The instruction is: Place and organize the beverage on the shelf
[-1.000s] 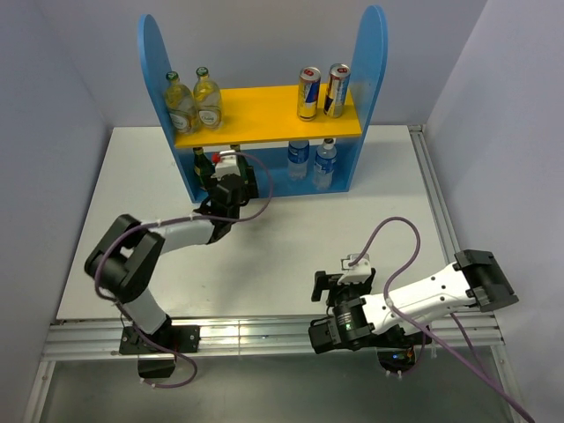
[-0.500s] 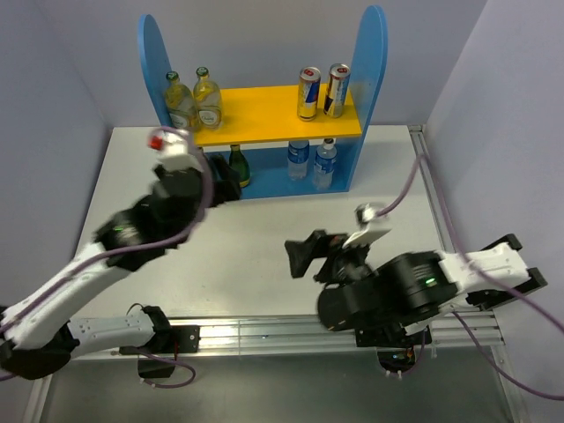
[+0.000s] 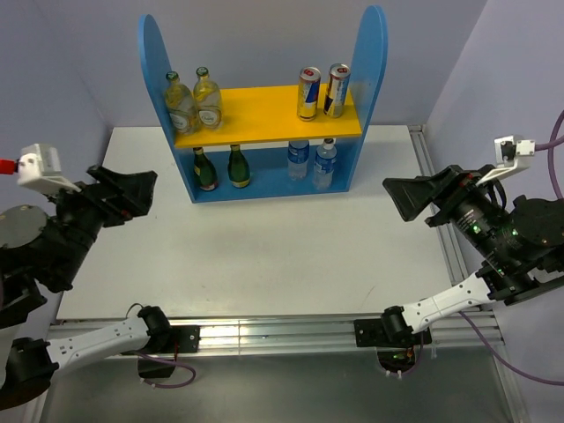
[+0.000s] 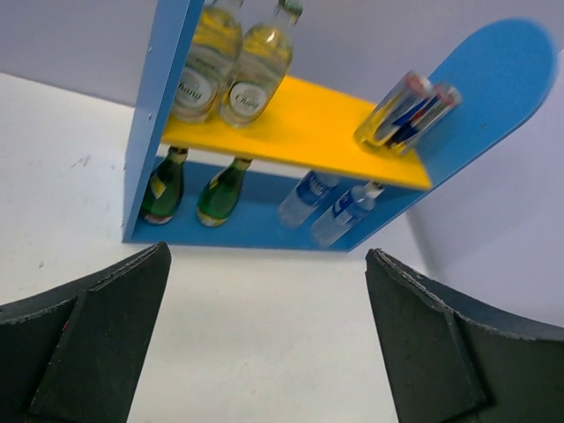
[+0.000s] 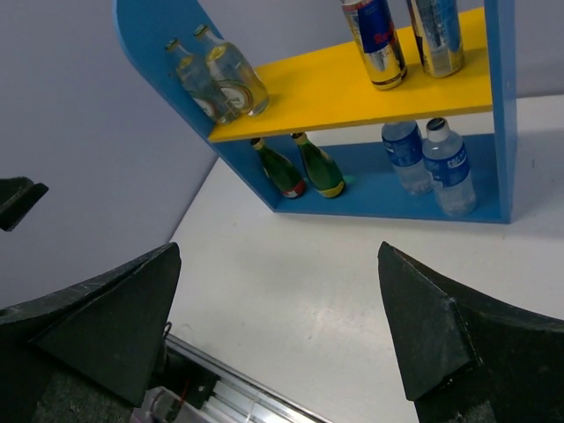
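The left gripper (image 3: pixel 132 187) and right gripper (image 3: pixel 410 198) are wide open and empty, and the drinks (image 3: pixel 308 92) stand on the shelf (image 3: pixel 264 115) at the top middle, so they must not bump it.

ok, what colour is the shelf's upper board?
Yellow-orange. The board shows best in the right wrist view.

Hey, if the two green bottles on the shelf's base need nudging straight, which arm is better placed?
Left, I'd say. The left gripper is open and sits on the green bottles' end of the shelf; the right gripper, also open, is nearer the water bottles.
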Motion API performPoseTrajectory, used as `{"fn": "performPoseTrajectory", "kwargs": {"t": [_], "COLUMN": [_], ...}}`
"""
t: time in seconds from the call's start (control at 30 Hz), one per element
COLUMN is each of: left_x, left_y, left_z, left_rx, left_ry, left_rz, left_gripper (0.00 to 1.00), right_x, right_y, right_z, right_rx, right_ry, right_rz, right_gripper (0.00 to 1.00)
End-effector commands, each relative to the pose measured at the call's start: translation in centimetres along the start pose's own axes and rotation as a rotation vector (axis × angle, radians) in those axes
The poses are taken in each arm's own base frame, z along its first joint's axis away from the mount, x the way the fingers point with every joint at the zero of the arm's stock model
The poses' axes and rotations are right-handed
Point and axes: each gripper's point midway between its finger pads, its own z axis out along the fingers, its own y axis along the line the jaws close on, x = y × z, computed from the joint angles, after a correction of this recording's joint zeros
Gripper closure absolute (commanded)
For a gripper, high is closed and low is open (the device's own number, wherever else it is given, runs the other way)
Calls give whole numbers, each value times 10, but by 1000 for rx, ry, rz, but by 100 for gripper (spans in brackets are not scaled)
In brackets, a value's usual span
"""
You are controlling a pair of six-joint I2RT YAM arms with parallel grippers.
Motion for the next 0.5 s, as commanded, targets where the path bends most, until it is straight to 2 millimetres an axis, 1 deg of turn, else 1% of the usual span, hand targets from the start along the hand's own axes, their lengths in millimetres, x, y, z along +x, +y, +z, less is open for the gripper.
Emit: {"fn": "performPoseTrajectory", "kwargs": {"t": [0.0, 0.23, 0.47], "left_x": [18, 26, 32], "left_y": [8, 11, 13], "left_z": [5, 8, 11], "left_rx": [-31, -44, -58], "left_ry": [50, 57, 56], "left_rz": [93, 104, 109], "left_gripper": [1, 1, 1], "right_x": [3, 4, 6], "right_y": [6, 6, 0], "right_z": [3, 3, 3], "right_rx": [-5, 10, 10], "right_ry": [-12, -10, -13], "right_rz": [-93, -117, -106], "right_gripper": [0, 0, 0]}}
